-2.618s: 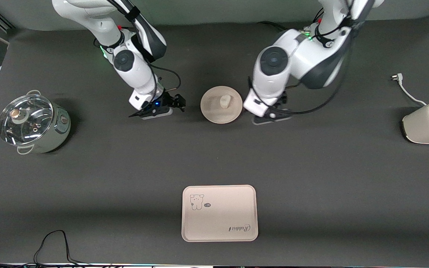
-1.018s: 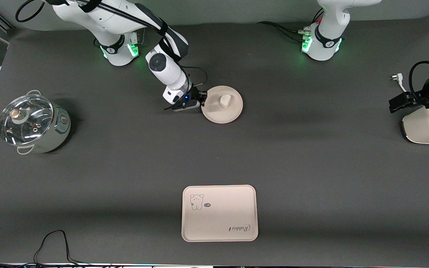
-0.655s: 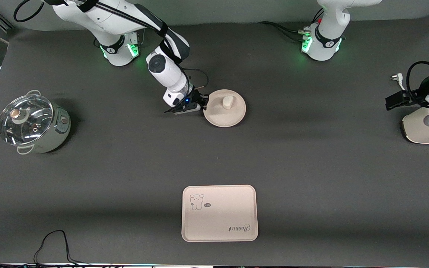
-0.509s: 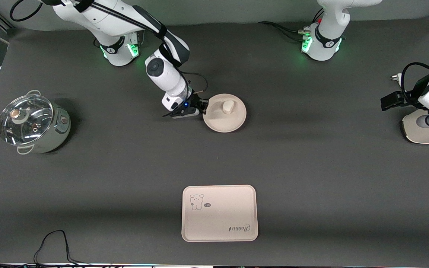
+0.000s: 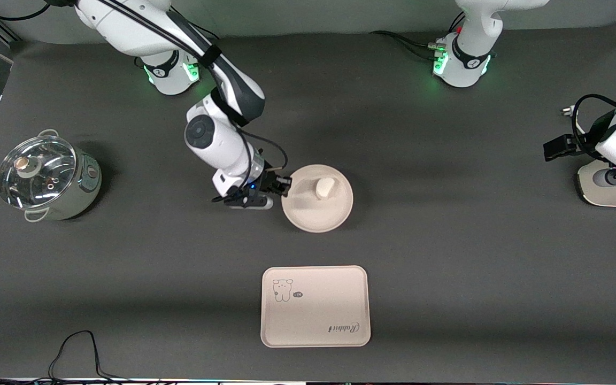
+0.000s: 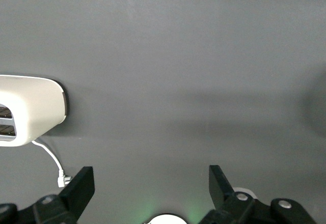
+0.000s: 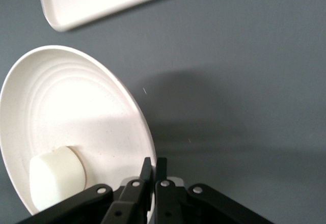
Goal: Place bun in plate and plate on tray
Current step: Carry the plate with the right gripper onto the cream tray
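Low in the middle of the frame the tray [image 5: 315,306] lies bare on the tabletop [image 5: 447,256], waiting for its load. Just above it at centre, the right gripper [image 5: 281,187] pinches the rim of the plate [image 5: 317,214], carrying the bun [image 5: 324,187] inside. At the right edge the left gripper [image 5: 554,148] hangs wide open over the toaster [image 5: 615,192], out of the way.

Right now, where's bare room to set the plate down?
The tray is bare apart from its print, and bare cloth lies between it and the plate. It is crowded only at the plate's rim, where the right gripper is shut; the bun sits inside.
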